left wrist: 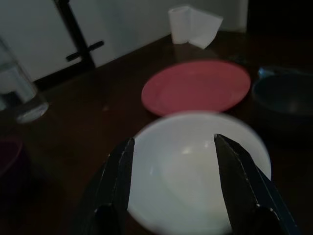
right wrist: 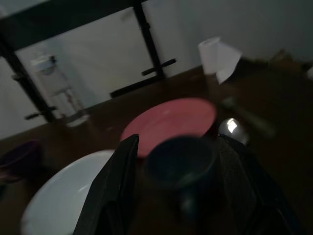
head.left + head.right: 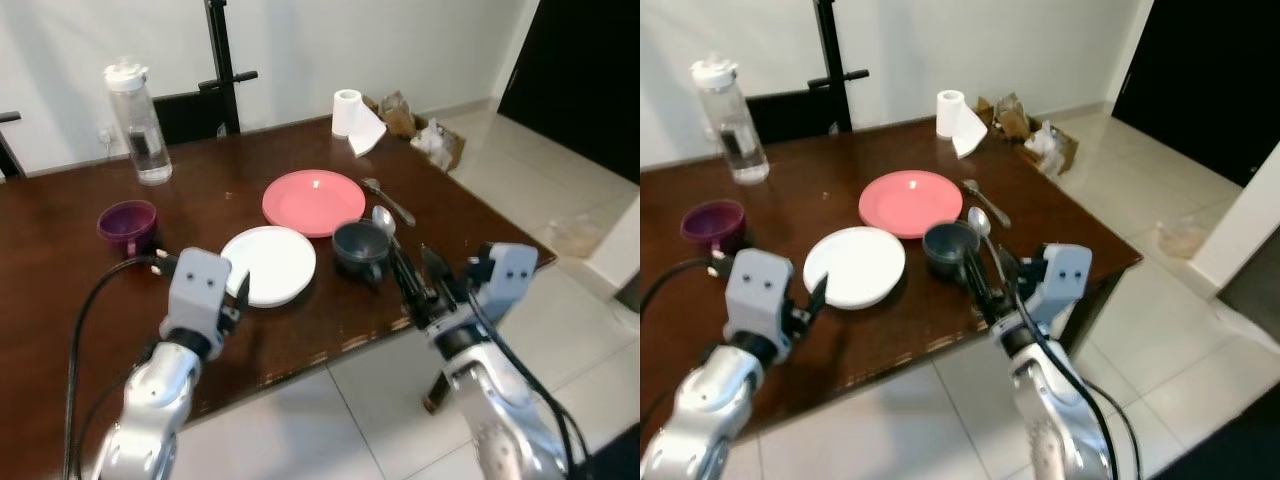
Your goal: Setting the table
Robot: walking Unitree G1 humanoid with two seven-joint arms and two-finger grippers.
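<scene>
I see a round pink plate [image 3: 313, 202] lying flat near the middle of the dark table, with a white plate [image 3: 270, 264] flat at its 7 o'clock, rims nearly touching. A dark blue cup [image 3: 360, 248] stands upright at the pink plate's 5 o'clock, a spoon [image 3: 384, 219] just beside it at 1 o'clock. A purple cup [image 3: 128, 226] stands upright well apart at the white plate's 10 o'clock.

The right gripper [image 3: 412, 275] covers the near side of the dark cup [image 3: 358, 247]. At ten o'clock, the chair [image 3: 5, 140] is cut off. The bags [image 3: 425, 135] look blurry
</scene>
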